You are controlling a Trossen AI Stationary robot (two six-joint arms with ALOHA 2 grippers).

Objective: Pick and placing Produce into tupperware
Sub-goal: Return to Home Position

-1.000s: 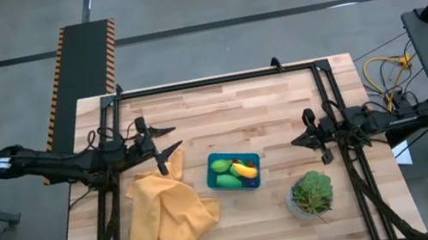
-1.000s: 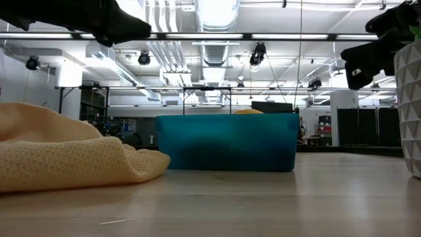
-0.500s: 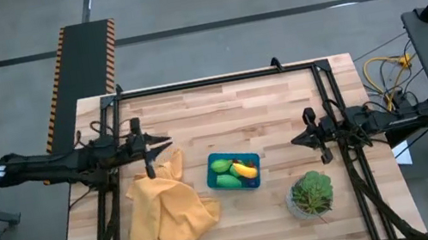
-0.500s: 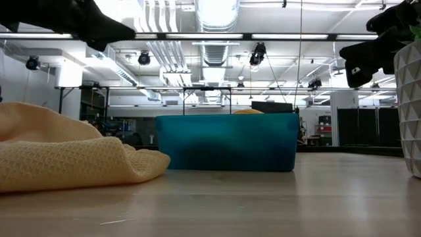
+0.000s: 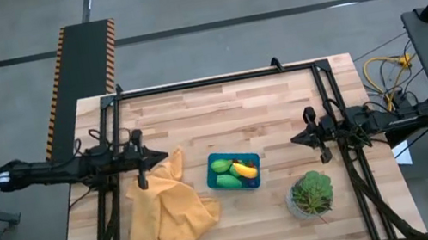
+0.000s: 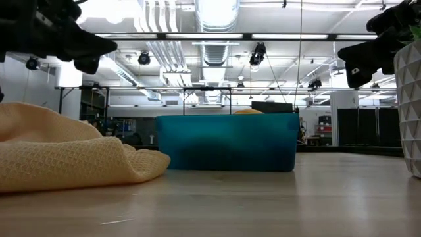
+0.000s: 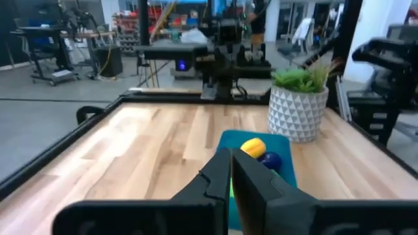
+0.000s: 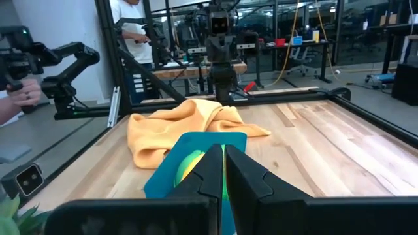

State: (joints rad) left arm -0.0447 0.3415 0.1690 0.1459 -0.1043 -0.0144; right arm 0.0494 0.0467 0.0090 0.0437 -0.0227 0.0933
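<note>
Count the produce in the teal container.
5 visible in the tupperware: a green piece and a second green piece at the cloth end, a yellow piece toward the plant, a blue-purple piece and a small red piece beside it. More may be hidden.

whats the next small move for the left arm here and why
Probably pull the left gripper back toward its base at the table's left side. It is shut and empty, hanging over the yellow cloth's edge, while the toy fruit sits inside the blue bin, so nothing seems left to pick. The right gripper waits, shut, on the table's right side.
</note>
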